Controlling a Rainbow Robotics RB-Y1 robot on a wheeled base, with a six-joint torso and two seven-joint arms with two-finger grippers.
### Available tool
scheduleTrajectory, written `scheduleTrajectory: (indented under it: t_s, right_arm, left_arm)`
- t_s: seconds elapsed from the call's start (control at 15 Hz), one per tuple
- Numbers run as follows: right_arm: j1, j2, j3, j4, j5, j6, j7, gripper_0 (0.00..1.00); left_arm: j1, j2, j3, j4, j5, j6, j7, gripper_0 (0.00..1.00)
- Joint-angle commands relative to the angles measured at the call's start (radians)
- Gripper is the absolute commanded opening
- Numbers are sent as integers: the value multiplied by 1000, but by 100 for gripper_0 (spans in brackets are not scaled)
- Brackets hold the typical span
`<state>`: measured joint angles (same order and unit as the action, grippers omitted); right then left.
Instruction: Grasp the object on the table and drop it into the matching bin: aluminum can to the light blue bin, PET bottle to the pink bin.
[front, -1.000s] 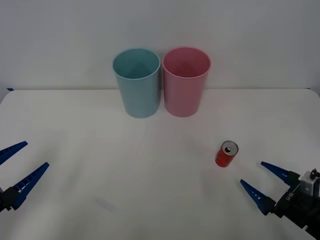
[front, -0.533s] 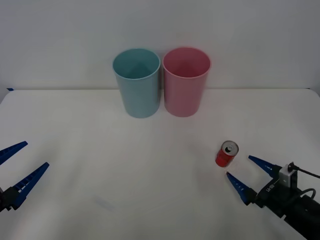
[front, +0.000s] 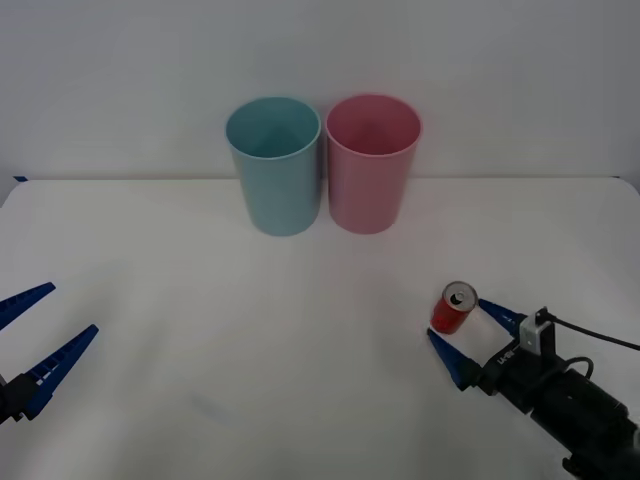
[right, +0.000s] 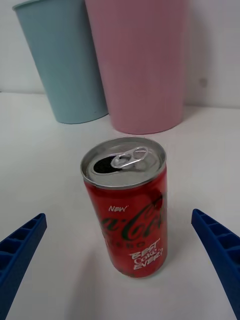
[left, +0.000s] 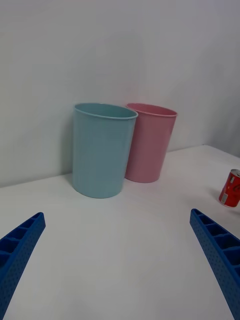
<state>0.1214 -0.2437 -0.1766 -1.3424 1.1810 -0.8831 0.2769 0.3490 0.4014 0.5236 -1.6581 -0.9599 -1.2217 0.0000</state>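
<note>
A small red aluminum can (front: 454, 308) (right: 129, 205) (left: 230, 188) with a silver top stands upright on the white table (front: 250, 330), right of centre. My right gripper (front: 465, 332) (right: 120, 260) is open just in front of the can, one blue finger on each side of it and not touching it. The light blue bin (front: 274, 165) (right: 62, 60) (left: 102, 148) and the pink bin (front: 372, 162) (right: 137, 62) (left: 149, 141) stand side by side at the back of the table. My left gripper (front: 35, 335) (left: 120, 270) waits open at the near left edge.
A plain white wall rises behind the bins. Bare table lies between the can and the bins and across the left half. The right arm's black body (front: 570, 405) with its cable lies over the near right corner.
My right gripper has advanced forward and leftward toward the can, until its open fingers flank it. The can, the bins and the left arm have stayed put.
</note>
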Motion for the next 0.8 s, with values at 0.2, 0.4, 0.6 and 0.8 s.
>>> scheduleTrajectory:
  t_s: [0.2, 0.4, 0.6, 0.8]
  right_arm:
    - [-105, 11, 12, 123, 0, 4, 33, 100]
    - [-120, 12, 31, 123, 0, 32, 45, 100]
    - [-124, 12, 35, 123, 0, 53, 54, 100]
    - [-126, 12, 35, 123, -3, 61, 65, 44]
  left_arm:
    - [0, 0, 0, 0, 0, 0, 0, 100]
    - [0, 0, 0, 0, 0, 0, 0, 100]
    - [0, 0, 0, 0, 0, 0, 0, 100]
    - [0, 0, 0, 0, 0, 0, 0, 100]
